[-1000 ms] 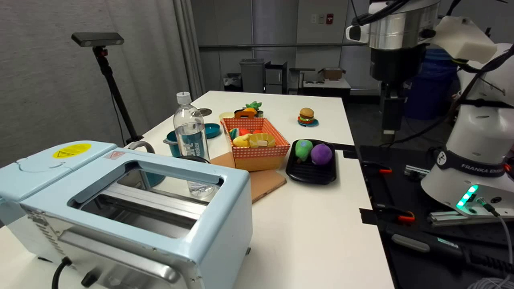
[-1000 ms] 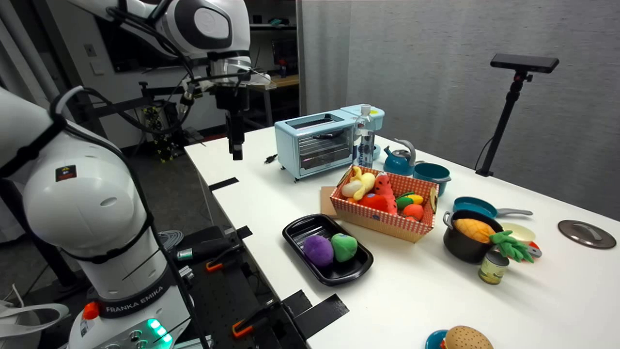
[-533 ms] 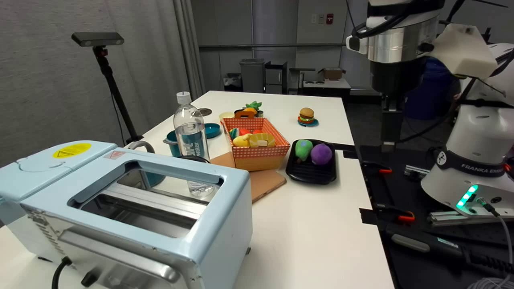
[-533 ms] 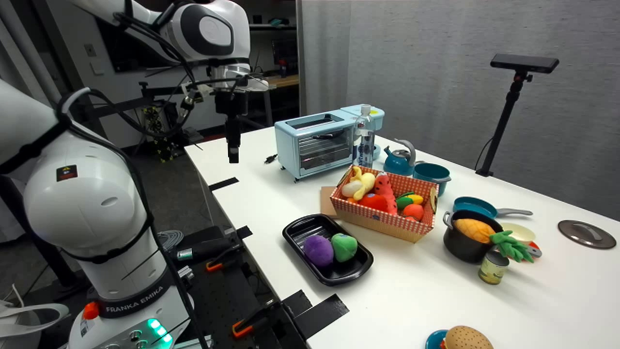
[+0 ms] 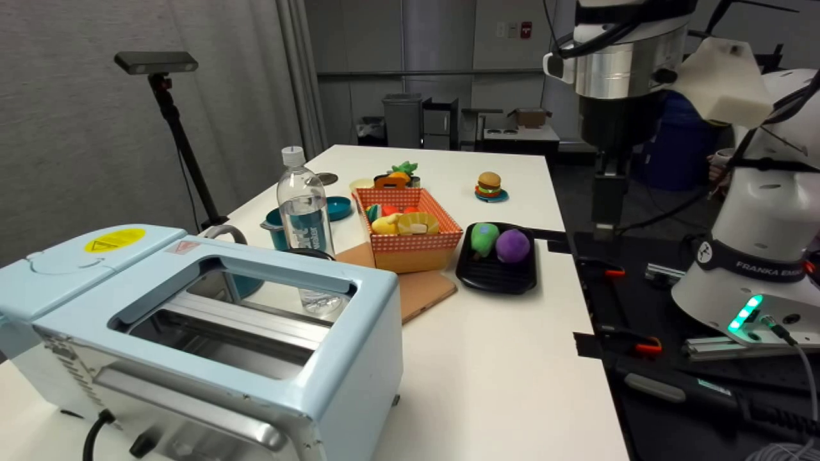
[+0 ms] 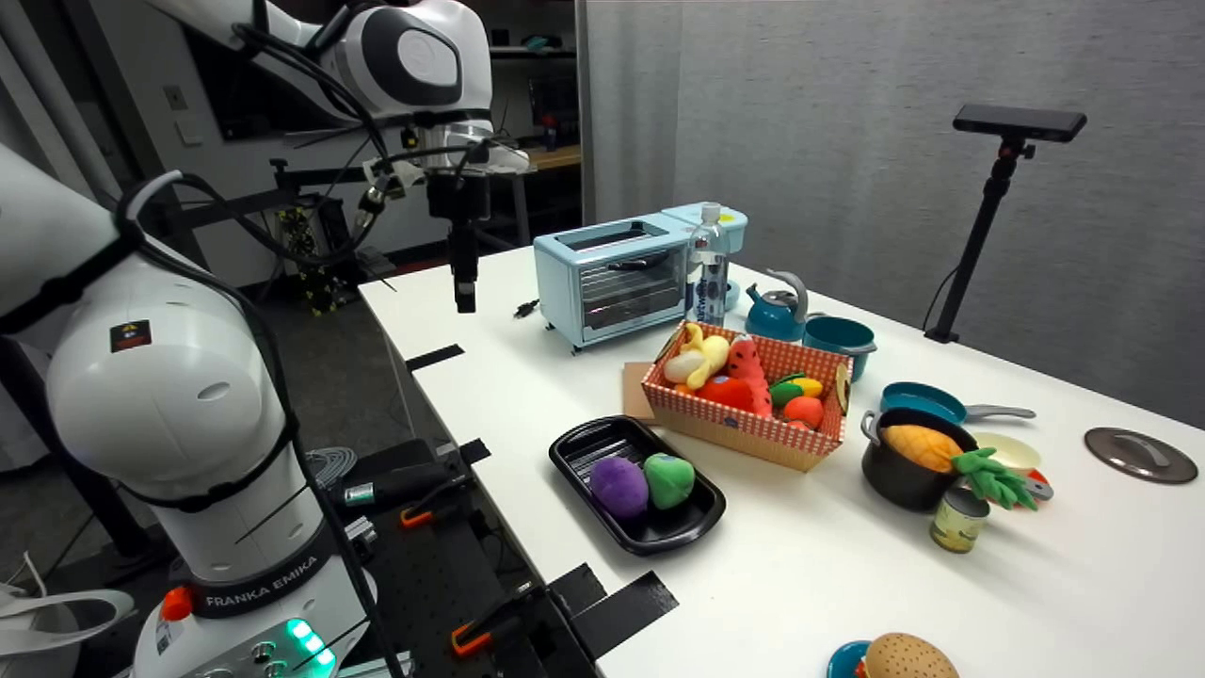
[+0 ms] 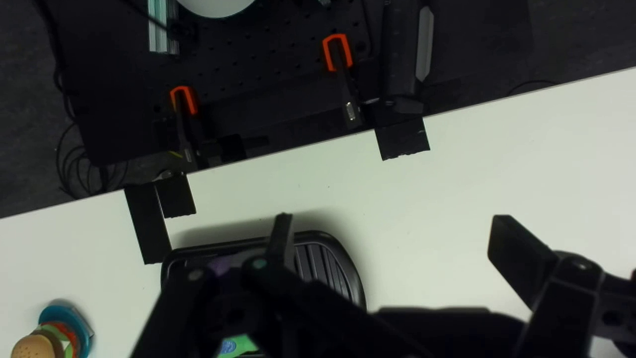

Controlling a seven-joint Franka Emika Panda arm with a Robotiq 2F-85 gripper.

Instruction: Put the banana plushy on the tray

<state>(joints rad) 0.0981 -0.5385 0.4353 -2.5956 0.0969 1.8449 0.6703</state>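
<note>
The banana plushy point(image 6: 708, 356), pale yellow with peeled flaps, lies in the orange checked bin among other soft toys. In an exterior view it shows as a yellow lump point(image 5: 385, 224) inside the bin. The black tray point(image 6: 610, 435) stands beside the bin and holds a purple and a green round toy; it shows in an exterior view point(image 5: 496, 282) and partly in the wrist view point(image 7: 325, 263), behind a finger. My gripper point(image 7: 392, 219) is open and empty, pointing down. In both exterior views it hangs point(image 5: 604, 232) high point(image 6: 465, 303), apart from bin and tray. The plushy is out of the wrist view.
The orange bin point(image 6: 725, 438) partly covers a wooden board point(image 5: 426, 296). A water bottle point(image 5: 306, 224) and a blue toaster oven point(image 6: 612, 282) stand near it. A black pot point(image 6: 899, 480), a can point(image 6: 960, 520) and a toy burger point(image 5: 489, 184) are farther along the table.
My gripper has come down a little, then shifted slightly toward the table. The plushy, bin and tray have not moved.
</note>
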